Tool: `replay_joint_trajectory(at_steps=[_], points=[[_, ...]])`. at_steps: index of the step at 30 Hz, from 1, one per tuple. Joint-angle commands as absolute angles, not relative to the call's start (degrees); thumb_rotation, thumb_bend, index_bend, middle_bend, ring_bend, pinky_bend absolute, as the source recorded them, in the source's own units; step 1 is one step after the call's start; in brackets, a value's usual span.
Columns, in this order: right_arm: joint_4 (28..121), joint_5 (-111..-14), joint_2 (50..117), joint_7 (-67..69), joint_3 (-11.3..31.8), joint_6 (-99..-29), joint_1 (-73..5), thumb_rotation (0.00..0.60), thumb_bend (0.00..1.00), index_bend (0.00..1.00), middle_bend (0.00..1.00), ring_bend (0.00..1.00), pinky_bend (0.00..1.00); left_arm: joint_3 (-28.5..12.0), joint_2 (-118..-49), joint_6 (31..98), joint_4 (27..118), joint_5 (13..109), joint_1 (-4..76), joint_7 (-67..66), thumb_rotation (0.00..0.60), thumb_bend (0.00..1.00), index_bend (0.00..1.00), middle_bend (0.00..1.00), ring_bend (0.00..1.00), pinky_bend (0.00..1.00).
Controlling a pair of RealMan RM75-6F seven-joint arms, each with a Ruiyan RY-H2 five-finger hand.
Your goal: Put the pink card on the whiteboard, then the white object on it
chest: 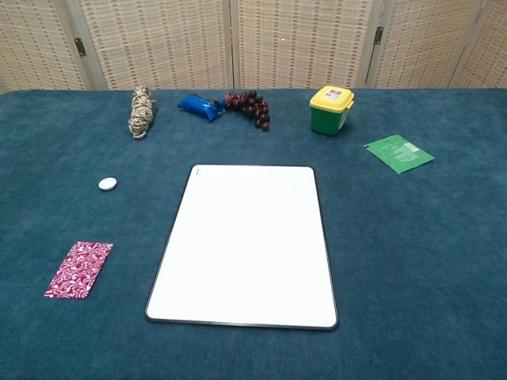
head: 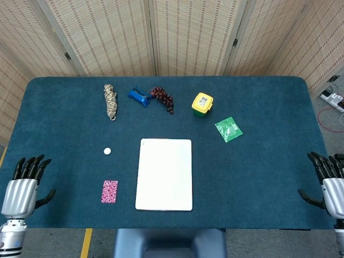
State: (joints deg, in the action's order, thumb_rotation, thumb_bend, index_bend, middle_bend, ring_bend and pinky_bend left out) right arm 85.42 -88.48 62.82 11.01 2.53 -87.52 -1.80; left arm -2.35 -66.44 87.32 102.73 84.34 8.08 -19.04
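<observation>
at the near left of the surface (head: 64, 123) the pink card (head: 109, 191) lies flat beside the whiteboard (head: 164, 174), white object (head: 107, 151) farther back; left hand (head: 21, 188) moves empty, right hand (head: 333, 183) waits empty, fingers spread; thin card may slide, not lift.

Bare cloth surrounds the whiteboard (head: 164, 174). Left of it lie only the flat pink card (head: 109, 191) and small white object (head: 107, 151); taller clutter lies beyond its far edge.
</observation>
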Motion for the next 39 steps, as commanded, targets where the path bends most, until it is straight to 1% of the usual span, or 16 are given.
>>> replay_joint_trajectory(at_steps=[1, 10, 14, 20, 29, 33, 39], points=[[85.5, -88.3, 62.7, 11.0, 2.5, -87.6, -1.7, 0.600, 0.23, 0.04, 0.10, 0.10, 0.00, -2.6, -67.0, 85.8, 102.8, 85.0, 9.2, -19.8, 0.600, 0.29, 0.17, 0.13, 0.11, 0.00], [85.7, -87.7, 62.7, 10.7, 2.6, -87.3, -1.5, 0.600, 0.23, 0.04, 0.10, 0.10, 0.00, -2.1, -69.1, 78.0, 101.9, 87.4, 14.1, -22.1, 0.600, 0.29, 0.17, 0.12, 0.09, 0.00], [85.8, -87.4, 62.6, 10.6, 2.6, -87.2, -1.4, 0.600, 0.23, 0.04, 0.10, 0.10, 0.00, -1.6, -70.0, 72.2, 102.8, 86.1, 16.9, -24.4, 0.600, 0.28, 0.16, 0.09, 0.06, 0.00], [85.6, -87.0, 62.6, 10.7, 2.6, -86.8, -1.4, 0.600, 0.23, 0.04, 0.10, 0.10, 0.00, -1.5, -72.6, 65.9, 102.8, 83.2, 20.2, -28.0, 0.600, 0.28, 0.14, 0.06, 0.04, 0.00], [85.4, -86.5, 62.7, 10.8, 2.7, -86.4, -1.3, 0.600, 0.23, 0.04, 0.10, 0.10, 0.00, 0.2, -74.1, 59.7, 103.3, 79.1, 23.0, -31.7, 0.600, 0.28, 0.13, 0.04, 0.03, 0.00], [85.0, -86.4, 62.9, 11.2, 2.7, -86.1, -1.3, 0.600, 0.23, 0.04, 0.10, 0.10, 0.00, 0.4, -74.5, 58.1, 103.0, 77.0, 23.9, -32.5, 0.600, 0.28, 0.15, 0.04, 0.02, 0.00], [84.4, -86.4, 63.2, 11.7, 2.7, -86.2, -1.3, 0.600, 0.23, 0.04, 0.10, 0.10, 0.00, 0.2, -74.4, 56.2, 104.5, 72.4, 25.4, -34.4, 0.600, 0.28, 0.15, 0.03, 0.01, 0.00]])
